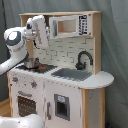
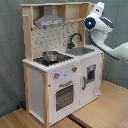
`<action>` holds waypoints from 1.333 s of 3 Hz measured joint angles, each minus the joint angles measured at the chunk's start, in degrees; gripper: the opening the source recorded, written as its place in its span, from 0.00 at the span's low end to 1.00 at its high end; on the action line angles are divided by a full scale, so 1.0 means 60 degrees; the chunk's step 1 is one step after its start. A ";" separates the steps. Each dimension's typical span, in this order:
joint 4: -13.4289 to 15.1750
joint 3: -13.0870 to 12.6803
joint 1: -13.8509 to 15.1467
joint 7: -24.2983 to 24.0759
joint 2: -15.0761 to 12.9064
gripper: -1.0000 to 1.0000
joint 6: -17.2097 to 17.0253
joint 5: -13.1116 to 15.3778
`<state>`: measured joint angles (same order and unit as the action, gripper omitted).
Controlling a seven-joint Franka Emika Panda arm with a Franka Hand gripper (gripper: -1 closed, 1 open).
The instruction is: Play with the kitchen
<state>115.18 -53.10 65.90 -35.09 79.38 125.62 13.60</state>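
Kitchen (image 1: 65,90): stands upright on a wooden floor (image 2: 100,107), in front of a grey curtain (image 2: 10,55).
Pot (image 2: 50,56): on the stovetop, left of the sink (image 2: 82,50) in the second exterior view.
Faucet (image 2: 75,39): behind the sink.
Microwave (image 1: 70,26): top shelf.
Arm (image 2: 102,27): raised beside the upper cabinet.
Claw (image 1: 39,31): near the microwave; whether open or closed cannot be told.

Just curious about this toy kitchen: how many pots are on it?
1. The steel pot sits on the stovetop, beside the sink. Others may hide inside the oven.
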 joint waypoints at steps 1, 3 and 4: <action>0.0554 0.0160 -0.0011 0.0135 -0.0019 0.00 0.0753 -0.0002; 0.1273 0.0528 -0.0650 0.0484 -0.0016 0.00 0.1321 -0.0008; 0.1273 0.0535 -0.0683 0.0510 -0.0017 1.00 0.1327 -0.0008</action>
<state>122.82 -49.89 61.80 -32.03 79.28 133.58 13.55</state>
